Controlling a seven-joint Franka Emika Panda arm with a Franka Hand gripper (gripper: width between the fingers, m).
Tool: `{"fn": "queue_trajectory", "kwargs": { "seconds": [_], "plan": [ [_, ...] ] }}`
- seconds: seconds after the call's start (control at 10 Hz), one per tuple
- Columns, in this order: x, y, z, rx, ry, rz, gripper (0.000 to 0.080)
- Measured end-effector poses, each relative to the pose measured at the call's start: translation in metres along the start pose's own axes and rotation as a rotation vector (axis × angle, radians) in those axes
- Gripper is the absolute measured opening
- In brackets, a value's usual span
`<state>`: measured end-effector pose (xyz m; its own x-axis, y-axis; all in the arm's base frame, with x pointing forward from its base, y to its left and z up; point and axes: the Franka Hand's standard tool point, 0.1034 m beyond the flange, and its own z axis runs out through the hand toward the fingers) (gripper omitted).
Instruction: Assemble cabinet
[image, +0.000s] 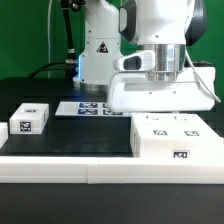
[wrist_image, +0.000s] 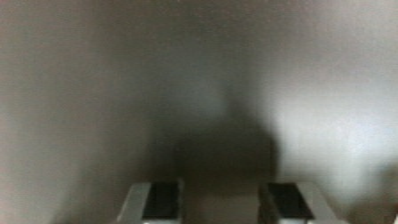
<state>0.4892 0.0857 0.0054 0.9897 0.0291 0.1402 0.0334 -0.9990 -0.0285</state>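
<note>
In the exterior view my gripper (image: 163, 76) comes down from above to just behind a wide white block (image: 180, 140) with marker tags on its top and front. In the wrist view my gripper (wrist_image: 228, 205) shows two dark fingertips (wrist_image: 160, 201) set apart. A blurred pale grey surface (wrist_image: 214, 90) lies very close, fills the view and runs between them. A small white tagged piece (image: 28, 120) lies at the exterior view's left.
The marker board (image: 88, 108) lies flat on the black table behind the parts. A white ledge (image: 70, 168) runs along the front edge. The robot's base (image: 98, 50) stands at the back.
</note>
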Motion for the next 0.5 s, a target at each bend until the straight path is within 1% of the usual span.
{"fn": "queue_trajectory", "kwargs": {
  "seconds": [0.4, 0.5],
  "plan": [
    [0.0, 0.0, -0.001, 0.0, -0.001, -0.006, 0.02],
    [0.001, 0.001, -0.011, -0.001, -0.012, -0.019, 0.02]
  ]
}}
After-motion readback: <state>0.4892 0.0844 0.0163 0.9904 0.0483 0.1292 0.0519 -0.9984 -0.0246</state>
